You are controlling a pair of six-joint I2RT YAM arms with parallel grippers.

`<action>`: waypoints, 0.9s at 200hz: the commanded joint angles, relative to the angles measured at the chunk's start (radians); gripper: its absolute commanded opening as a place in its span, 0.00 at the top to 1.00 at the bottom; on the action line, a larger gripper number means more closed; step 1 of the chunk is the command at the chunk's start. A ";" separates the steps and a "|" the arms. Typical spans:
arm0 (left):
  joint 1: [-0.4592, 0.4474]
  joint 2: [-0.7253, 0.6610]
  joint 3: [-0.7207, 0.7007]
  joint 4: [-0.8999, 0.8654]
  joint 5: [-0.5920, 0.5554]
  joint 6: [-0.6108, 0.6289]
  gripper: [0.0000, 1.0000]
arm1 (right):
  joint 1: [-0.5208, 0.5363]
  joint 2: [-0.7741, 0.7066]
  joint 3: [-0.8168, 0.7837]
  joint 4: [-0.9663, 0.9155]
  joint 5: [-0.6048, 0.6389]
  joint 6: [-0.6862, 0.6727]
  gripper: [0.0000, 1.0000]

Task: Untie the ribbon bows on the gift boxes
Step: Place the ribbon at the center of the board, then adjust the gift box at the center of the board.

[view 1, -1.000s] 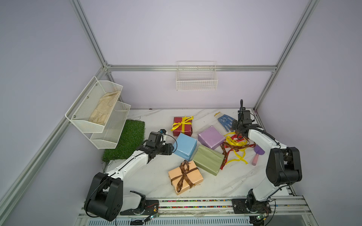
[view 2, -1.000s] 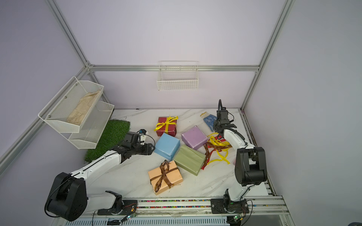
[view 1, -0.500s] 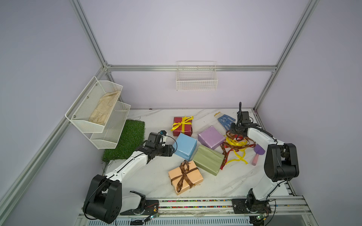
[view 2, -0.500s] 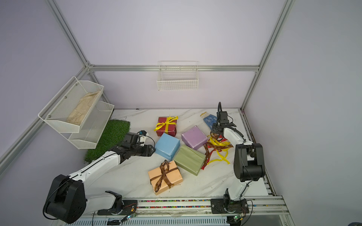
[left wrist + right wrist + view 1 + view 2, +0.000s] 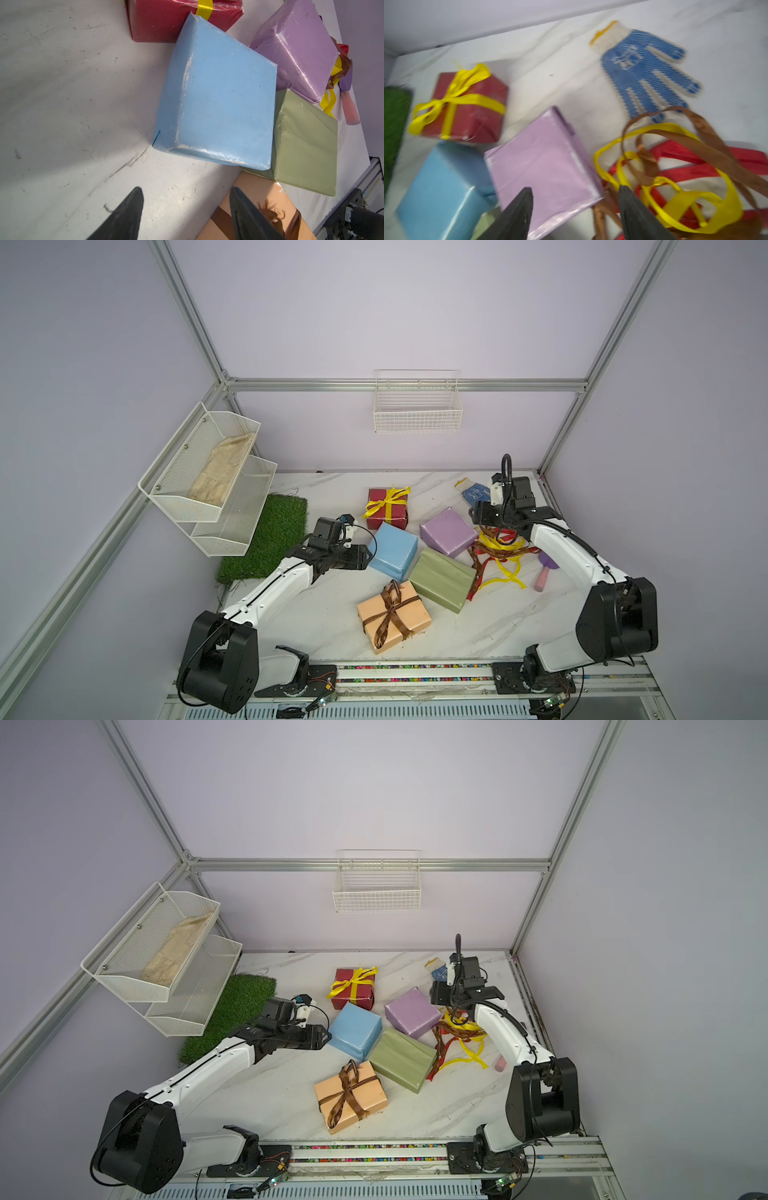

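The loose ribbon tangle [image 5: 685, 171] lies just beside the spread right claw [image 5: 575, 188].

My right gripper [image 5: 575, 187] was pinched shut a second ago above the loose ribbon tangle [image 5: 498, 549]. Now its jaws are spread wide with nothing between them. I have also swung it sideways to the near corner of the lilac box [image 5: 446, 531], and the tangle's top loops lie slightly lower.

Top views: bright, even overhead light; soft shadows; back wall [image 5: 395, 323] lightest at 12 o'clock.
Left wrist: sharp; glare on blue box [image 5: 216, 99] edge.
Right wrist: motion blur; glove [image 5: 643, 70] smeared.
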 commanded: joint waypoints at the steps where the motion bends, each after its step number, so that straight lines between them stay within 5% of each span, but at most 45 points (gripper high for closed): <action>1: 0.002 -0.048 0.082 -0.060 -0.008 -0.013 0.33 | 0.142 -0.036 -0.028 -0.070 -0.101 0.036 0.31; 71: -0.048 -0.048 0.087 -0.139 0.027 -0.013 0.28 | 0.446 -0.038 -0.037 -0.285 -0.136 0.034 0.30; 180: -0.180 0.060 0.082 -0.130 0.072 0.027 0.29 | 0.627 -0.066 -0.261 -0.215 -0.263 0.129 0.29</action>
